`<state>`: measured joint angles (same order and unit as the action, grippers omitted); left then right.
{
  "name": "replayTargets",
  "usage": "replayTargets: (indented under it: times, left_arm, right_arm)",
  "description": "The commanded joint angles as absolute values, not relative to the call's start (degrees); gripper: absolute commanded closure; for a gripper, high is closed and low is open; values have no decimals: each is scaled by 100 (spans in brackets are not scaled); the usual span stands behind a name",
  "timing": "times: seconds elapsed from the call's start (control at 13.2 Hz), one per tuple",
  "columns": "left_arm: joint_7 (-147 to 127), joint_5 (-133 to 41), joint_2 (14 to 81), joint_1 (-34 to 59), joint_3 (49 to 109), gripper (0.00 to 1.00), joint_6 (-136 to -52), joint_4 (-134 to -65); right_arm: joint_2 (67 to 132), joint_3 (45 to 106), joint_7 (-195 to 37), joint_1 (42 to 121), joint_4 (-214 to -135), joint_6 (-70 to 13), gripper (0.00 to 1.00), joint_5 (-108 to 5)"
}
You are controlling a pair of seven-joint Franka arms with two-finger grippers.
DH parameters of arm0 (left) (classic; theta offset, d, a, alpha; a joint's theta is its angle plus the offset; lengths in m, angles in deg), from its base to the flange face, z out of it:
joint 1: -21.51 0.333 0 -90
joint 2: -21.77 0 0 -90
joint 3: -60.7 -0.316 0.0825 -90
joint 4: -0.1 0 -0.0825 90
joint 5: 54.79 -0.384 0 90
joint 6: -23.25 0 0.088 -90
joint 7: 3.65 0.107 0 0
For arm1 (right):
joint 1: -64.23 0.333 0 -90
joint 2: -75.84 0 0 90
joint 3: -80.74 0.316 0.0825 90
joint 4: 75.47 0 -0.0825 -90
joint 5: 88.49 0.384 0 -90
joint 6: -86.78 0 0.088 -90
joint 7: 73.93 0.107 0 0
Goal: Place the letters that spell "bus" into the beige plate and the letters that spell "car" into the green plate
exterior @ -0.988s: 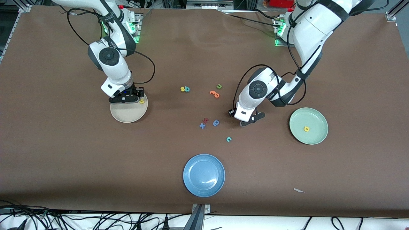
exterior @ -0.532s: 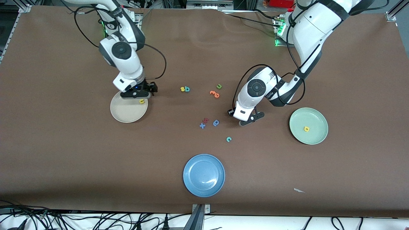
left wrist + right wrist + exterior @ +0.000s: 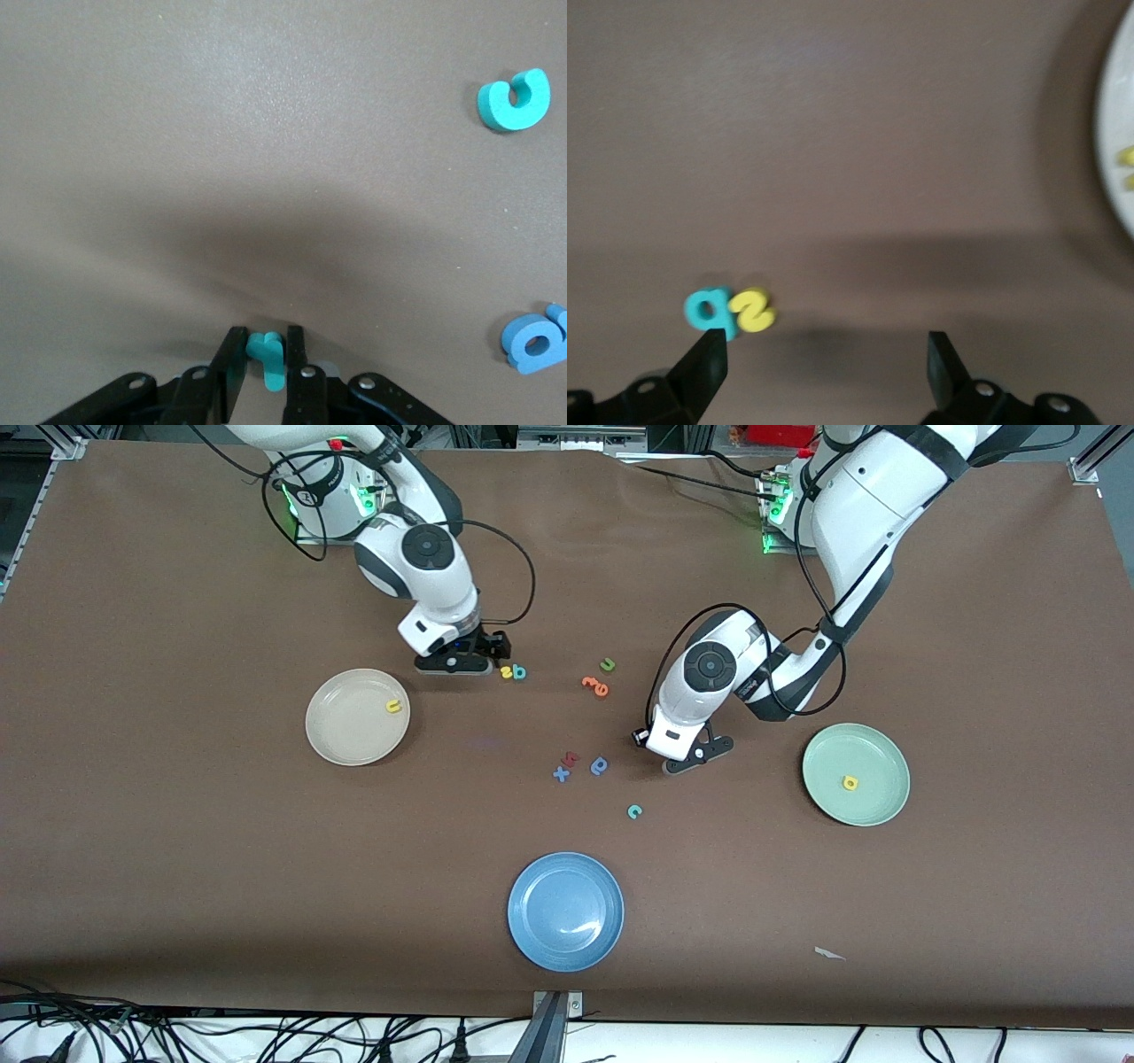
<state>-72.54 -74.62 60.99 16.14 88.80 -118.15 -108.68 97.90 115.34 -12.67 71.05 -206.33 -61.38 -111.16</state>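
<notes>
Right claw [image 3: 454, 666] has left the beige plate [image 3: 345, 731] and now hangs wide open over the worktop [image 3: 177, 868]; yellow s [image 3: 507, 672] and teal b [image 3: 519, 672] touch each other at its 3 o'clock. Better to centre on the s alone, so the b is not dragged.

Left claw [image 3: 687, 762] is low and pinches the teal r [image 3: 266, 359]; lift straight, then go to the green plate [image 3: 873, 753].

Count:
- plates: 3, incl. blue plate [image 3: 549, 939]
- yellow u [image 3: 393, 707]: 1, in beige
- yellow a [image 3: 850, 783]: 1, in green
- teal c [image 3: 634, 811]: 1, on worktop, 7 o'clock of left claw
</notes>
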Motion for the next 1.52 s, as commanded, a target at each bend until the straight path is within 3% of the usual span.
replayTargets:
  times: [0.0,0.76,1.44]
  left_arm:
    - [-7414,-7764,6070,1589,8830,80,-11799,-10898]
    - [-7266,-7782,5939,1598,8847,94,-11414,-10714]
    - [-4773,-7668,5368,2563,8909,95,-10701,-10652]
  right_arm:
    - [10246,11318,-1074,7371,-20222,-6105,0,-11248]
    - [10968,10965,-389,7635,-19799,-6140,0,-12522]
    - [10565,11114,34,7653,-20431,-6158,0,-12655]
